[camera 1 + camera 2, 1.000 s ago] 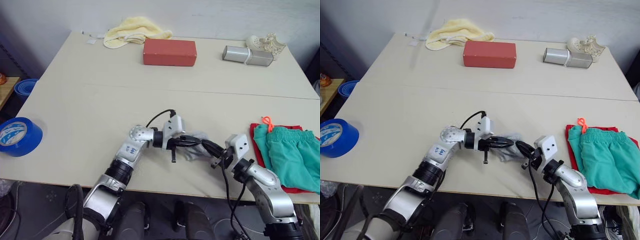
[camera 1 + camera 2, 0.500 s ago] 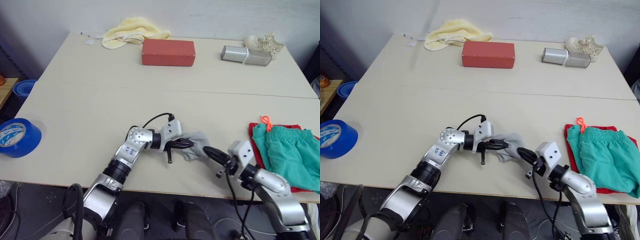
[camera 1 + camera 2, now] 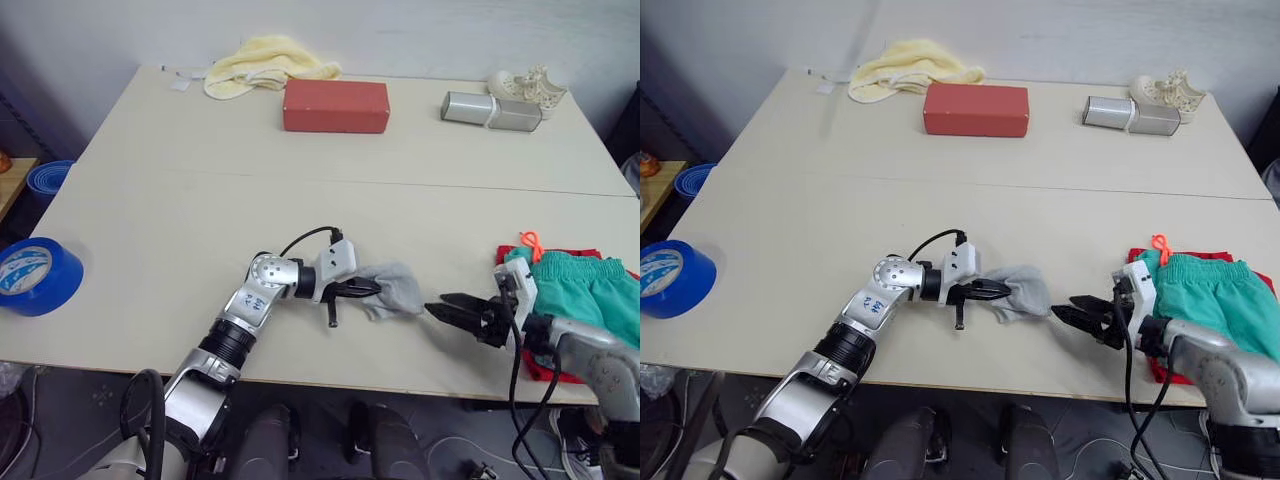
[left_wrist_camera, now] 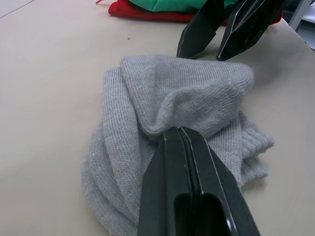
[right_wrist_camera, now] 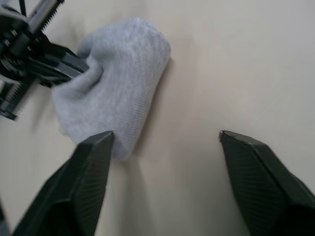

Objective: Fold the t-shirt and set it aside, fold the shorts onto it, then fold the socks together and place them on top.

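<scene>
**Currently: socks pinched at front of desk**

Left end effector (image 3: pixel 372 290): fingers closed on a fold of the bunched grey socks (image 3: pixel 392 288), which lie on the desk (image 3: pixel 200 200). Right end effector (image 3: pixel 452 311): fingers spread, empty, just beside the socks. Shorts (image 3: pixel 585 295) on t-shirt (image 3: pixel 540 368), behind the right end effector. No legible writing.

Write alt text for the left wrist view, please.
The left gripper is shut on the bunched grey socks lying on the beige table. The right gripper, fingers apart, sits just beyond them.
</scene>
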`<state>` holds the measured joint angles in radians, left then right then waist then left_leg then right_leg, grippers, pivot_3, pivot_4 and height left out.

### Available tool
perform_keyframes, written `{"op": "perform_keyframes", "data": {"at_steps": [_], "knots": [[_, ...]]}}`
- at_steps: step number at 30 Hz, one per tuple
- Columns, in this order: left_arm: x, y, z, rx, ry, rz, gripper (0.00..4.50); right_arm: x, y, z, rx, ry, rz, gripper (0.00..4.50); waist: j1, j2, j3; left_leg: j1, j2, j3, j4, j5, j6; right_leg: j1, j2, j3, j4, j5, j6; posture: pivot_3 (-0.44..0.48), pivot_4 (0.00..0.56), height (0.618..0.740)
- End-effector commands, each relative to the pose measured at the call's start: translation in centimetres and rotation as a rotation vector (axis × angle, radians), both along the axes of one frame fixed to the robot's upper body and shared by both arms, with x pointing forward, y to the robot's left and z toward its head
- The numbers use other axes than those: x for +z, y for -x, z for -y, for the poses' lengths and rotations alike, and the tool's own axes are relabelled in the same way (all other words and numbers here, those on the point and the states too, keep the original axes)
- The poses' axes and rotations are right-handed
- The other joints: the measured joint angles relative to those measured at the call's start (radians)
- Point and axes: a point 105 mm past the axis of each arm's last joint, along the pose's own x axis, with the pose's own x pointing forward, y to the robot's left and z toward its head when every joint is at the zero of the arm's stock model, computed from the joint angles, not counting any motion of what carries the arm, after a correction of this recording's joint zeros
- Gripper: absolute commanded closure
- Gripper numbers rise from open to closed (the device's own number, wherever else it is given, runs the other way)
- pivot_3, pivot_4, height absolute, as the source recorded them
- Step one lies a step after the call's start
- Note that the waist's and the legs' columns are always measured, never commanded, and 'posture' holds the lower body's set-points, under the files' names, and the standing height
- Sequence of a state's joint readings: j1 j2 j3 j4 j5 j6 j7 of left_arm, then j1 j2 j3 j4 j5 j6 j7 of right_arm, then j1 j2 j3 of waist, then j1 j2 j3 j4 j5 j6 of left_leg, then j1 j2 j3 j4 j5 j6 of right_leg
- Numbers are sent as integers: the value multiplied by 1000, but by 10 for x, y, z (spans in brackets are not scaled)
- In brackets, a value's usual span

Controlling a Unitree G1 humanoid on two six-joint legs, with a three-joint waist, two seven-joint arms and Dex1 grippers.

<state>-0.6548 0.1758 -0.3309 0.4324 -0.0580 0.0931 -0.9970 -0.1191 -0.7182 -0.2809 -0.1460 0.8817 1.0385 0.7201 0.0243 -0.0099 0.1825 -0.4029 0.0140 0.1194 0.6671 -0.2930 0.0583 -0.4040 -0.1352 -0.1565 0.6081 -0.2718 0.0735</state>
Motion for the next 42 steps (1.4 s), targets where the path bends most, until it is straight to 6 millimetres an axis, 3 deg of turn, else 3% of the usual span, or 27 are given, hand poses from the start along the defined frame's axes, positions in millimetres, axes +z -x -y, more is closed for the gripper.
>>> {"op": "perform_keyframes", "data": {"at_steps": [1,11,15,18,22,26,30,34,39,42], "knots": [[-17,3,-8,1,-53,-42,4500,0,-4,-3,-14,-105,-127,31,-2,0,0,0,0,0,0,0,0,0,0,0,0,0,0,0,150,740],[-19,5,-13,-3,-59,-32,4500,-26,-14,-37,65,-133,-456,31,-23,0,-8,1,1,0,-1,0,-1,0,1,0,0,0,0,0,150,740],[-18,4,-17,12,-58,-28,4500,-19,-13,-55,152,-171,-467,31,-29,0,-9,3,1,0,-1,0,-1,2,1,-1,0,0,-1,0,150,740],[-18,3,-20,27,-55,-22,4500,-22,-11,-65,201,-143,-485,608,-30,0,-10,3,1,0,-2,0,-2,2,2,-1,0,0,-1,0,150,740],[-17,2,-22,36,-53,-17,4500,-17,-15,-72,236,-160,-475,1998,-30,0,-10,3,1,0,-2,0,-2,2,2,-1,-1,0,-1,0,150,740],[-16,1,-25,40,-48,-9,4500,-14,-23,-66,206,-167,-453,3269,-29,1,-10,2,1,0,-2,0,-2,2,2,-1,-1,0,-1,0,150,740],[-15,0,-30,46,-45,0,4500,-8,-23,-56,183,-193,-433,4209,-29,1,-9,2,1,0,-2,0,-2,2,1,-1,-1,0,-1,0,150,740],[-6,0,-32,22,6,23,4500,0,-20,-45,153,-206,-401,4382,-22,2,-9,2,1,0,-2,0,-2,2,1,-1,-1,0,-1,0,150,740],[40,9,-29,-51,286,1,4500,25,-12,-30,97,-249,-272,4383,-4,4,-7,-5,0,0,-1,1,-4,-3,-2,-1,-2,0,0,0,150,740],[66,21,-34,-109,412,-8,3944,47,1,-12,29,-300,-155,4383,1,6,-6,-7,-1,0,-1,2,-5,-5,-1,-1,-2,0,0,0,150,740]]}}
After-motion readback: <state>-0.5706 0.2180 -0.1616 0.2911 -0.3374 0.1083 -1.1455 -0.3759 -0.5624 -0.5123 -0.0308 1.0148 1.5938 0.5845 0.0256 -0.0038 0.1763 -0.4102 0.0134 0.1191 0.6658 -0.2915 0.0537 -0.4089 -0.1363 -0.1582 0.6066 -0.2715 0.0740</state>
